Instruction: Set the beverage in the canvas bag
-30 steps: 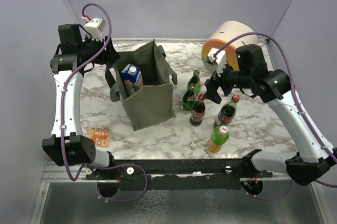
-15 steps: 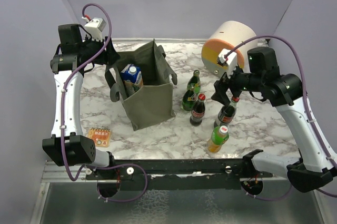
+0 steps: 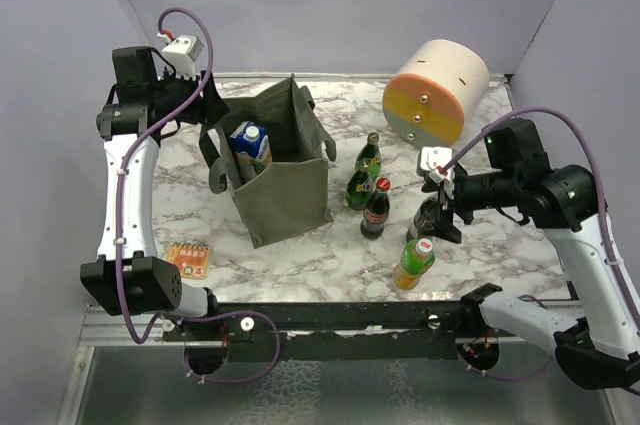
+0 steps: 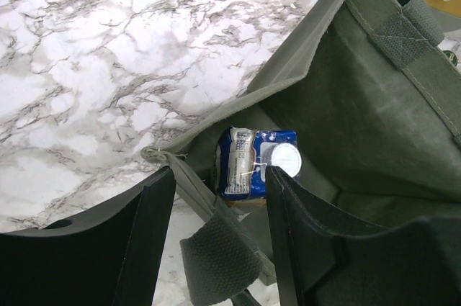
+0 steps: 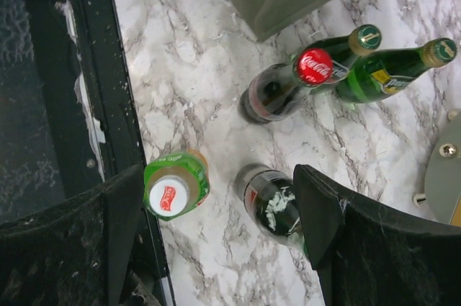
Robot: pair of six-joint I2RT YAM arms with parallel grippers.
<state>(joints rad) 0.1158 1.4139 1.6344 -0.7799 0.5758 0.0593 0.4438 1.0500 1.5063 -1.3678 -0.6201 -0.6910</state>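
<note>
- Canvas bag is seen upright at left-centre of the marble surface, mouth open, handles hanging outward.
- A blue/white carton is seen standing inside the bag, cap up.
- Left gripper is placed at the bag's far-left rim, approx. half open. One finger is outside the rim and one inside. Fabric and a handle strap run between the fingers, but no clamping is seen.
- Right gripper is held wide open over the dark bottle, w/ nothing gripped. The bottle sits just beside the finger at the right of the wrist view, and its neck is hidden behind that finger.
- The dark bottle stands on the surface right of the bag, outside it.
- A white-capped green bottle stands just near of the dark one, close to the other finger.
- A red-capped cola bottle is between bag and dark bottle, w/ two green glass bottles just behind it.
- A cream/orange cylinder lies at far right.
- An orange snack packet lies near-left of the bag.
</note>
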